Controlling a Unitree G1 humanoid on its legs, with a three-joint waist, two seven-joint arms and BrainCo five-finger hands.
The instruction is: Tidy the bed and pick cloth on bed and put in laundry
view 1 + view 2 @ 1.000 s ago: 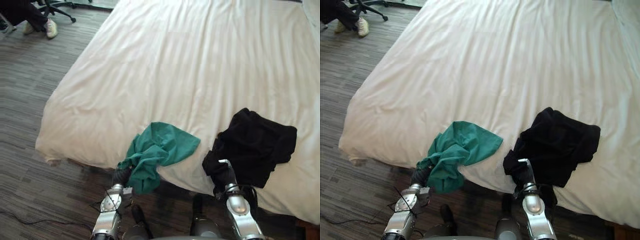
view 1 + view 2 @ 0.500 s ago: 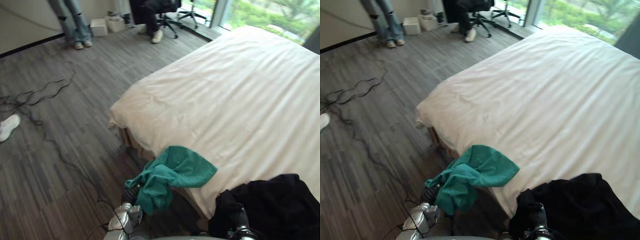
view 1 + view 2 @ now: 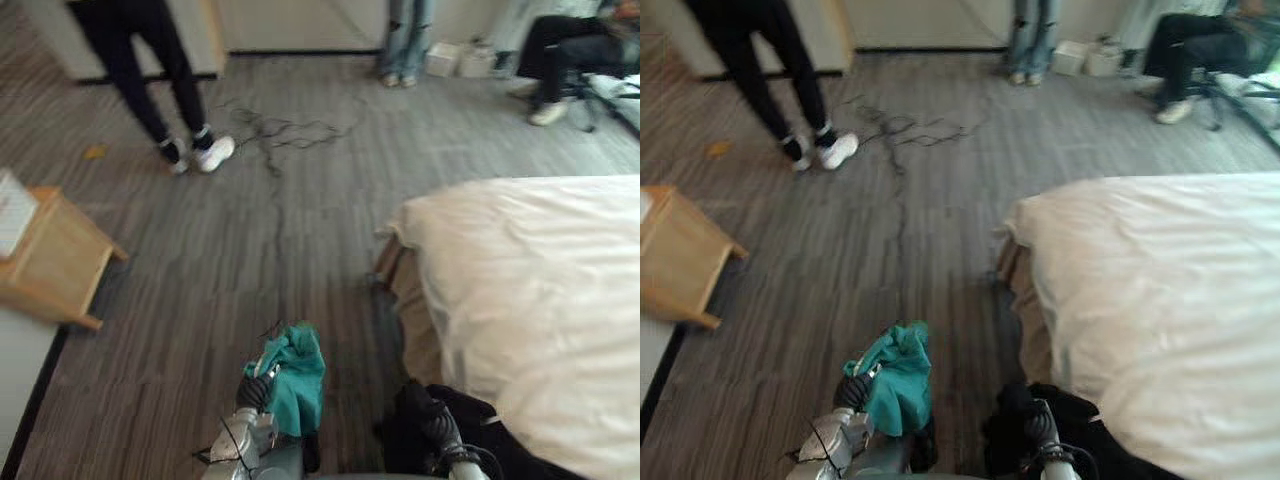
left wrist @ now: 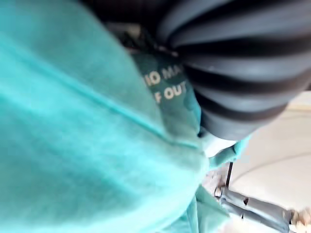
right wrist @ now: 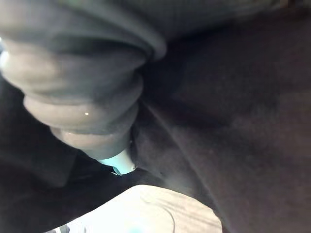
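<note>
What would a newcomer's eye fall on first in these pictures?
The eye falls first on the teal crumpled cloth, bunched at the robot's left hand above the grey wooden floor. Next comes the black crumpled cloth around the right hand, at the near edge of the large white-sheeted bed. Farther off, a person in black trousers and white shoes stands on the floor.

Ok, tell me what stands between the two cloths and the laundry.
Cannot tell where the laundry stands. The green cloth is at the left hand, black cloth at the right hand; on the floor ahead lie loose cables, a person standing beside them.
</note>
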